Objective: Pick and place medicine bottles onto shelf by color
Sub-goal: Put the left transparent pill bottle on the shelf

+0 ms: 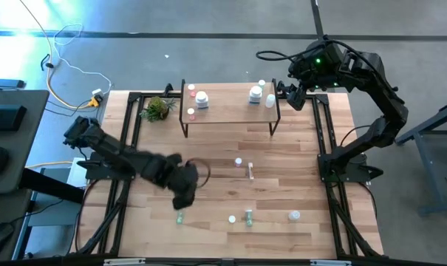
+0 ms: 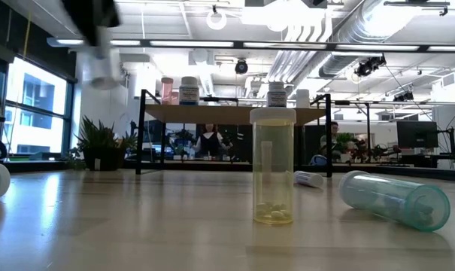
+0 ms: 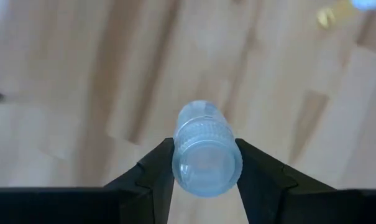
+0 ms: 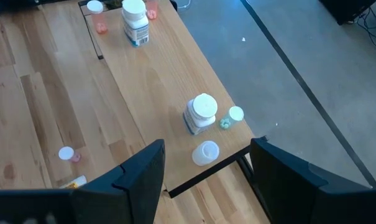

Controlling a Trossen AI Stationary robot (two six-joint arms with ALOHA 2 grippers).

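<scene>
My left gripper (image 1: 183,198) (image 3: 205,143) hangs over the table's near-left part, shut on a pale blue-clear bottle (image 3: 203,134); the low view shows it blurred, high up (image 2: 99,45). My right gripper (image 1: 293,93) (image 4: 206,171) hovers open above the right end of the shelf (image 1: 229,109). That end carries a white jar (image 4: 202,113), a small green bottle (image 4: 232,117) and a white-capped vial (image 4: 206,153). The left end holds a white jar (image 1: 202,99) and white-capped pink vials (image 1: 191,89). More bottles sit on the table: one upright (image 2: 272,169), several lying (image 2: 396,199). My left gripper pinches the pale blue-clear bottle between its two fingers (image 3: 158,171), one on each side of the ribbed cap end (image 3: 206,163). The bottle lies along the fingers, with its cap toward the wrist and its body pointing away. It is lifted clear of the table.
A small leafy plant (image 1: 158,108) stands at the shelf's left end. Loose bottles lie near the table's middle (image 1: 239,161) (image 1: 250,172) and along the near edge (image 1: 180,218) (image 1: 231,219) (image 1: 249,216) (image 1: 293,216). Black frame rails (image 1: 328,140) run along both table sides.
</scene>
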